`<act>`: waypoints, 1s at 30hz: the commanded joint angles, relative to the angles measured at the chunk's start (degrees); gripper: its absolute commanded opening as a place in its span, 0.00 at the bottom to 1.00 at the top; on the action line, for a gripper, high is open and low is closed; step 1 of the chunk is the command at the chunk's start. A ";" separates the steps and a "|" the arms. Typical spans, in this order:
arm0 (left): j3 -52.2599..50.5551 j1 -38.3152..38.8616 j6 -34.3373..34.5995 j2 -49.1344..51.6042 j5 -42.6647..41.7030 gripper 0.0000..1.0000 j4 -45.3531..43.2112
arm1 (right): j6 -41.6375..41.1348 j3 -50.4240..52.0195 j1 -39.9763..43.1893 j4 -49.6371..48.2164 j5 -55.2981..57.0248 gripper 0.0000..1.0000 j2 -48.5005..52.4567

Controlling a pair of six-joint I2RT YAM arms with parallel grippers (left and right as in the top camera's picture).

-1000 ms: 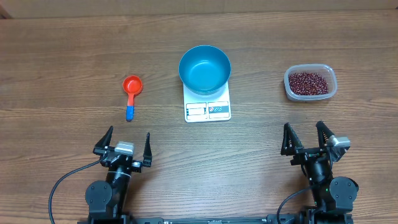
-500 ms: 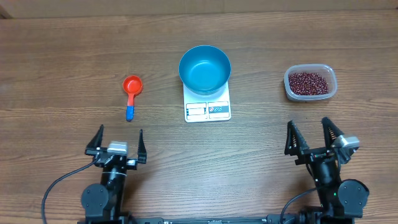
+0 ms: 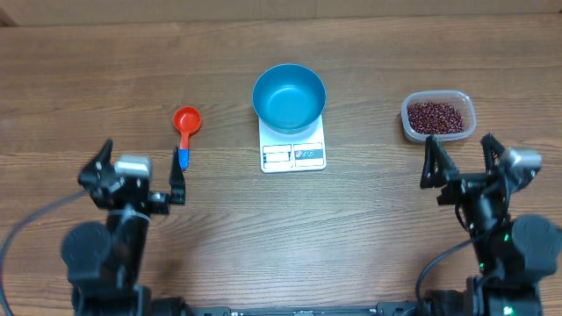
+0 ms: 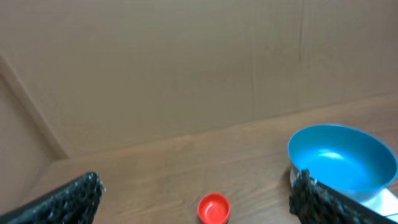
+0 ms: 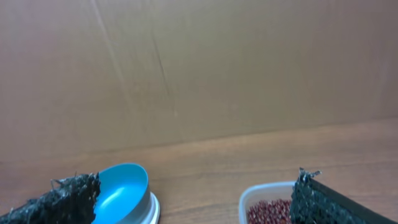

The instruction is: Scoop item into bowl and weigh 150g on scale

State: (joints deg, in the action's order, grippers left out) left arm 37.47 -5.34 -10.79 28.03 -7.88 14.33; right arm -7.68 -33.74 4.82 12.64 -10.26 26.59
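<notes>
Red scoop (image 4: 213,208), just ahead of left gripper (image 4: 198,180): handle cut off by bottom edge. Clear tub (image 5: 261,198) of beans (image 5: 268,213), ahead-right of right gripper (image 5: 196,177): near part cut off. Numbers on scale (image 3: 293,154) screen too small to read.

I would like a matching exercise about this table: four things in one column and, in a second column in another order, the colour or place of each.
Things:
1. bowl
2. scoop
3. beans
4. scale

Descriptions:
A. dark red-brown, inside the clear tub at the right side
B. red cup with a blue handle end, lying left of the scale
C. white and flat, under the bowl
D. bright blue and empty, standing on the scale

Pairs: 1-D, 2-B, 3-A, 4-C
</notes>
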 commanded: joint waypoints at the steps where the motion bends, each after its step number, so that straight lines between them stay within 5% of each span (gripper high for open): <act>1: 13.70 -0.26 -0.83 10.75 -1.64 1.00 7.67 | 1.62 -10.21 -0.26 7.28 -0.39 1.00 7.80; 15: 60.48 -0.26 0.11 50.75 -7.28 1.00 51.93 | 7.74 -45.35 -0.26 47.45 -1.99 1.00 40.87; 22: 61.64 -0.26 1.92 58.80 -8.96 1.00 55.39 | 7.54 -49.00 -0.26 52.37 -3.43 1.00 50.75; 30: 61.64 -0.26 3.96 66.38 -5.77 0.98 54.31 | 7.54 -48.98 -0.26 49.27 -23.41 1.00 54.73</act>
State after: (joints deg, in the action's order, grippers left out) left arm 97.58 -5.34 -7.66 91.07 -15.70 69.84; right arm -0.43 -81.01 4.82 63.79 -24.01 80.99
